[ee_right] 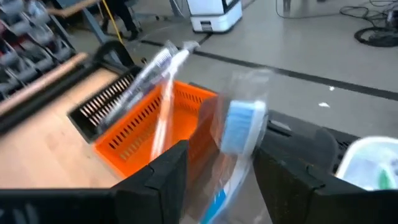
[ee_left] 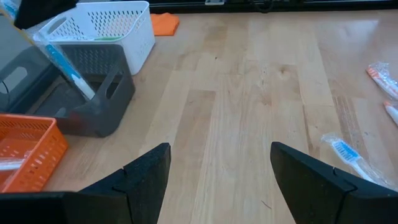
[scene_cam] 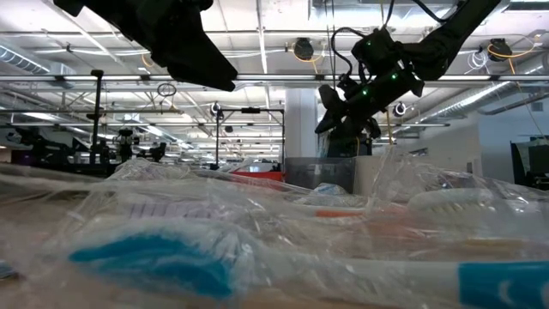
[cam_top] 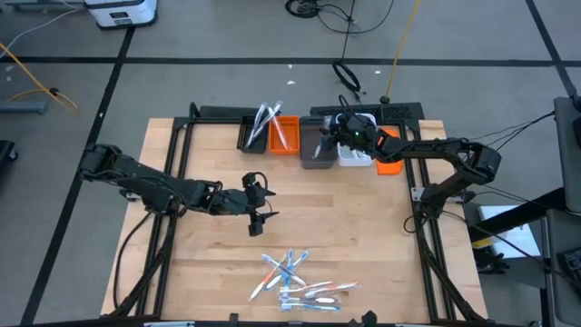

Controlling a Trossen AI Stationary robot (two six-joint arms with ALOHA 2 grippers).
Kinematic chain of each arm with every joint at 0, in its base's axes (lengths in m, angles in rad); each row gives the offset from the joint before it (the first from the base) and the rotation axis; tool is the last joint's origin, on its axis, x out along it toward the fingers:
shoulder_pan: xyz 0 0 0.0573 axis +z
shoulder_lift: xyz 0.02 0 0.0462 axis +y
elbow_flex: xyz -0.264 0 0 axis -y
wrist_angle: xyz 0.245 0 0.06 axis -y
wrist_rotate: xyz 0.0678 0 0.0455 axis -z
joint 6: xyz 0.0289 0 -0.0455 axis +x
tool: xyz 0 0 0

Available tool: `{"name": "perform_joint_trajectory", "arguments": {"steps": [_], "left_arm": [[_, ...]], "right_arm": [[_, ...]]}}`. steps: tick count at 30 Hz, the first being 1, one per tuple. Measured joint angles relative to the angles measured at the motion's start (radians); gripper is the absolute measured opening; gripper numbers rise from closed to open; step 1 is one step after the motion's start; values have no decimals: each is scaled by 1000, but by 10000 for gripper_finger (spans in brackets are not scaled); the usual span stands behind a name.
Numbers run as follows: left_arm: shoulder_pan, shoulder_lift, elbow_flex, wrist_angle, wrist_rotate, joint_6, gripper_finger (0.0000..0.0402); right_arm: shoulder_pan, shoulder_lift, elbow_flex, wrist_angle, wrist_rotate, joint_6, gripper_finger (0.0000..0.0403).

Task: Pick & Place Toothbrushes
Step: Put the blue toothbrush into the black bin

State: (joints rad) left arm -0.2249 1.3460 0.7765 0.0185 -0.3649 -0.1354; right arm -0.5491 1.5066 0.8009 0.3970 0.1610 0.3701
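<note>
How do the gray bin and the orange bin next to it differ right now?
The gray bin is dark and solid-walled; the orange bin is bright with slotted mesh sides. The right gripper hangs over the gray bin with a blue-headed toothbrush between its open fingers; nothing hovers over the orange bin. The orange bin holds one wrapped toothbrush leaning on its rim; the gray bin shows one blue one. Both sit in the row at the table's far edge.
</note>
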Motion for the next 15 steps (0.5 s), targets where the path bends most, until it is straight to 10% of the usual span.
{"name": "perform_joint_trajectory", "arguments": {"steps": [15], "left_arm": [[-2, 0, 0, 0, 23, -2, 273]], "right_arm": [[11, 0, 0, -78, -58, -22, 168]]}}
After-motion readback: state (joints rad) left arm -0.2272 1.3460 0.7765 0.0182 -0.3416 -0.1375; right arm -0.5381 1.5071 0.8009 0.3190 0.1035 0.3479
